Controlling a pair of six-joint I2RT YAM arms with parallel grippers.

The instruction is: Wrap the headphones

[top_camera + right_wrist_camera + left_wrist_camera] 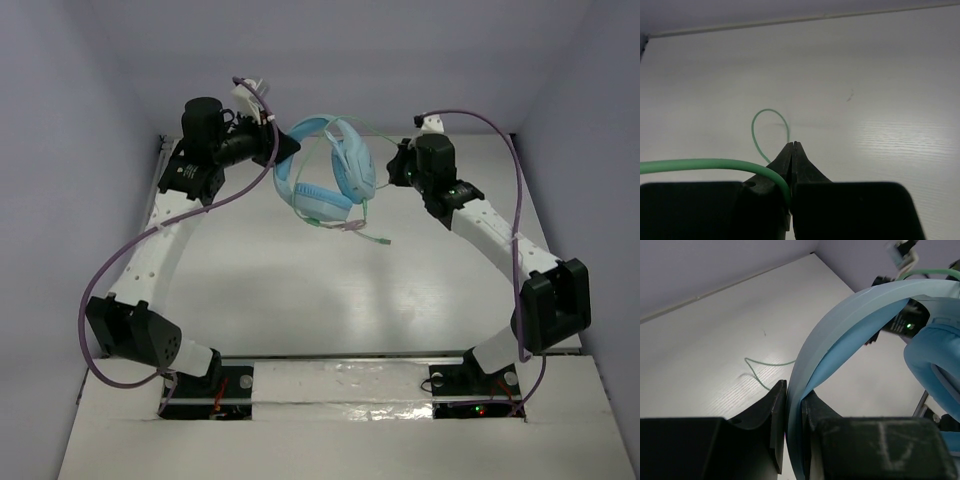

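Observation:
The light blue headphones hang between my two arms near the back of the table. My left gripper is shut on the headband, which runs up between its jaws in the left wrist view; one padded cup shows at the right. My right gripper is shut on the thin pale green cable, which enters from the left and loops beyond the fingertips. More cable arcs over the headband and trails below the cups toward the plug end.
Thick purple robot cables loop beside both arms. Grey walls close in the table at the back and sides. White tabletop lies between the arms and the mounting plate at the near edge.

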